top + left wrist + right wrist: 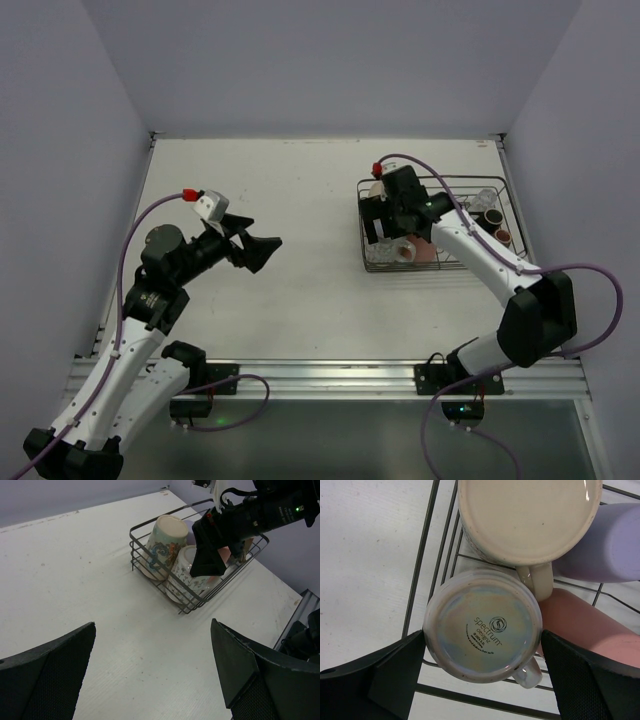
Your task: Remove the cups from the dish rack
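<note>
The right gripper (482,650) hangs wide open, fingers (385,680) flanking an upturned patterned mug (482,625) in the dish rack's (427,555) near-left corner — the left gripper (152,625), also open, hovers over the table (75,570), well apart.

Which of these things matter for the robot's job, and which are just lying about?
Part of the job:
- dark wire dish rack
- cream blue-patterned mug
- cream floral mug
- lavender cup
- salmon-pink cup
- small brown cup

Just there:
- white table
- purple cable
</note>
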`<state>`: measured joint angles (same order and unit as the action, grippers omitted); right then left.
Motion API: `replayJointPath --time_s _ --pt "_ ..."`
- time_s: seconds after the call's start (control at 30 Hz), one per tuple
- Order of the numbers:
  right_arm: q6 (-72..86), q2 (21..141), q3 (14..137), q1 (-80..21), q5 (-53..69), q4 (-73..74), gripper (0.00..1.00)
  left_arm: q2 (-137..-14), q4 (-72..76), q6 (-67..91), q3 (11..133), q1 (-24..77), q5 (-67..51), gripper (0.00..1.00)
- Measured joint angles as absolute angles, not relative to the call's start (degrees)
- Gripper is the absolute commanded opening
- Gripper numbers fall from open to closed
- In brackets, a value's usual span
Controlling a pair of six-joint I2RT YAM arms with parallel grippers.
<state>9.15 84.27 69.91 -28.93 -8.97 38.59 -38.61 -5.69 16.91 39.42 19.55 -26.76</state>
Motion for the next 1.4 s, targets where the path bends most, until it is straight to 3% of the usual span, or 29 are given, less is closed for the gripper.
replayJointPath --time_s 1.1,1.2,1.23,1.3,1.4 --pt "10.1 88.8 70.4 -27.2 -6.1 35.4 0.99 -39.0 -5.7 16.9 39.4 19.6 -26.8 1.0" --pt "10.3 88.6 69.9 -27.0 -5.9 34.9 0.86 -39.0 -5.7 16.9 39.4 19.6 -26.7 1.0" --pt "10.4 88.4 69.7 -27.0 -5.9 34.6 0.74 -39.0 -5.7 16.9 39.4 19.6 -26.7 1.0" --pt "10.7 87.6 68.7 -26.9 -6.1 33.6 0.62 -39.1 -5.7 16.9 39.4 19.6 -26.7 1.0" --pt "11.1 86.0 66.8 -27.0 -6.5 32.0 0.51 -39.3 -5.7 17.0 39.4 19.6 -26.7 1.0"
